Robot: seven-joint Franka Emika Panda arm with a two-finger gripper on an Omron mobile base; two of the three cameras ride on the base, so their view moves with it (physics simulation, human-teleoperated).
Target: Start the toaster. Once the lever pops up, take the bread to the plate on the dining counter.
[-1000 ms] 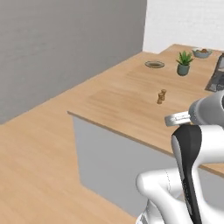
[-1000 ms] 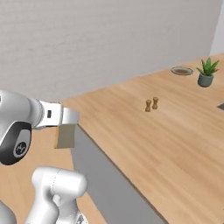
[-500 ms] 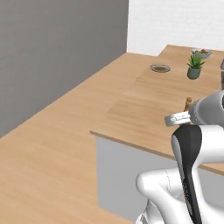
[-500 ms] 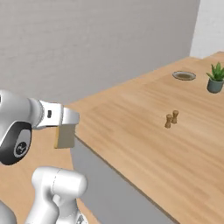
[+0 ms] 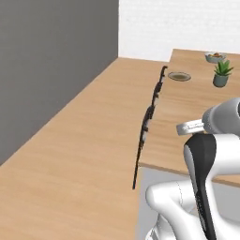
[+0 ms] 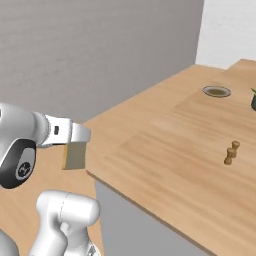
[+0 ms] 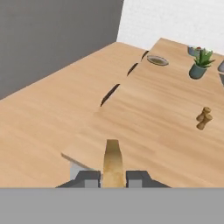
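Note:
My gripper (image 7: 113, 177) is shut on the bread (image 7: 113, 161), a thin tan slice seen edge-on between the two fingertips. From the right base view the bread (image 6: 75, 155) hangs under the gripper (image 6: 75, 145), just off the near corner of the dining counter (image 6: 165, 160). The plate (image 7: 157, 60) lies far off at the counter's back left edge; it appears in the base views too, plate (image 5: 179, 76) and plate (image 6: 216, 91). The toaster is out of view.
A potted plant (image 7: 199, 65) and a bowl (image 5: 215, 56) stand near the plate. Two small wooden shakers (image 6: 230, 152) stand mid-counter. Thin dark shapes (image 5: 145, 126) line the counter's left edge. Wood floor and a grey wall lie to the left.
The whole picture has shifted, so the base has moved: the counter and its things slid right in both base views. The bread stays in the gripper as before.

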